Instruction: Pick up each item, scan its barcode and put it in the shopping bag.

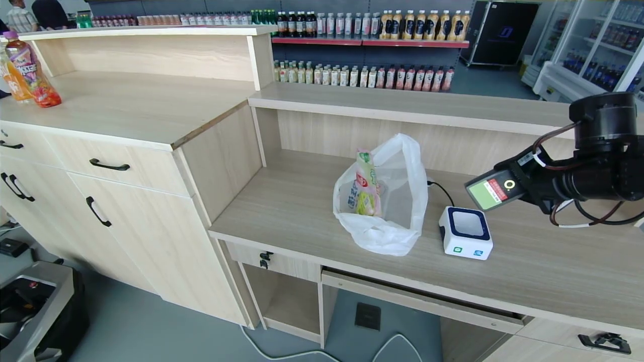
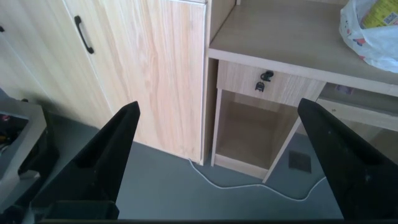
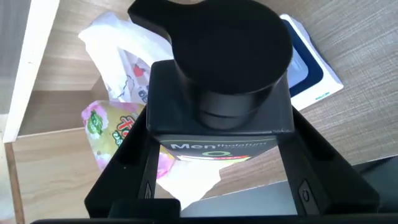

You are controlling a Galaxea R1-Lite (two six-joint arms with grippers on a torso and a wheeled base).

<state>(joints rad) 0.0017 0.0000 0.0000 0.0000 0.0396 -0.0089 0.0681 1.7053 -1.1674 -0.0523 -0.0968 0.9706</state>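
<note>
The right end effector (image 3: 217,180) clamps a black-capped bottle (image 1: 495,190) above the counter (image 1: 553,271), near the scanner (image 1: 465,232) and shopping bag (image 1: 397,201) (left end effector (image 2: 217,109): fingers apart, by the cupboard (image 2: 161,74)).

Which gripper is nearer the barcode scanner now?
Right. The right gripper holds an item just above and beside the scanner; the left gripper hangs open low, off the counter's front by the cabinets.

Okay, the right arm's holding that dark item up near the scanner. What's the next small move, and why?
Probably ease the right gripper to the robot's left and down until the dark item sits over the scanner. The item is held off to the scanner's side, not over its window, so a scan likely comes before the shopping bag.
</note>
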